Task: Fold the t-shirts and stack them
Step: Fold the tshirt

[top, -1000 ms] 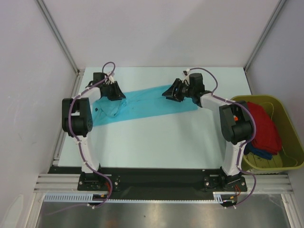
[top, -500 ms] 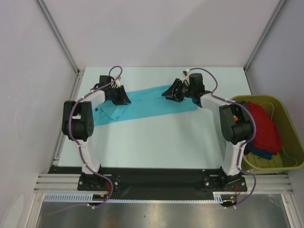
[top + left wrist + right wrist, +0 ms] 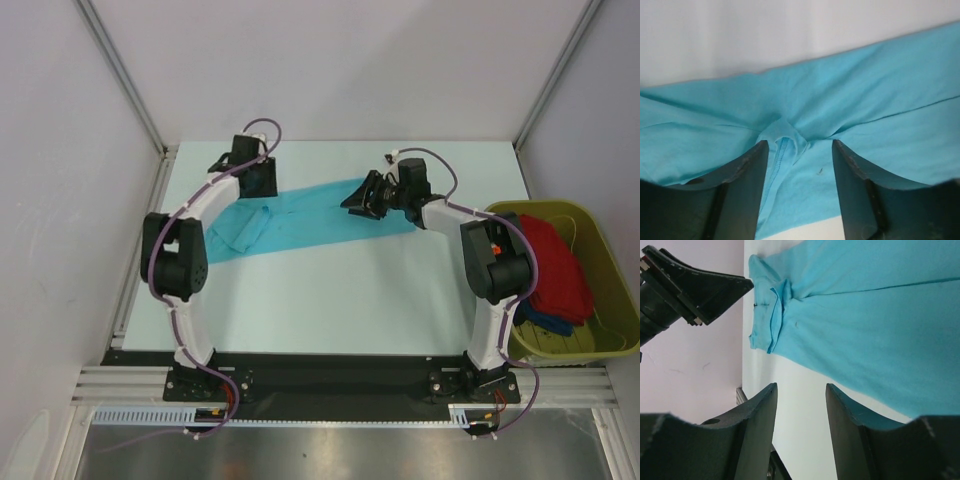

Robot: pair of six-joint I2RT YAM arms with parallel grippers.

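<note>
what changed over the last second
The left gripper carried the left end of the turquoise shirt rightward, folding it over. It then opened, let go and drew back toward the far side. The right gripper stayed open over the shirt's right part, and the olive tub did not move.

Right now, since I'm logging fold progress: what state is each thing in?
turquoise t-shirt: flat on the table, left end folded over.
left tool: open, empty, above the shirt.
right tool: open, empty.
red t-shirt: crumpled in the tub.
dark blue t-shirt: under the red one, unfolded.
</note>
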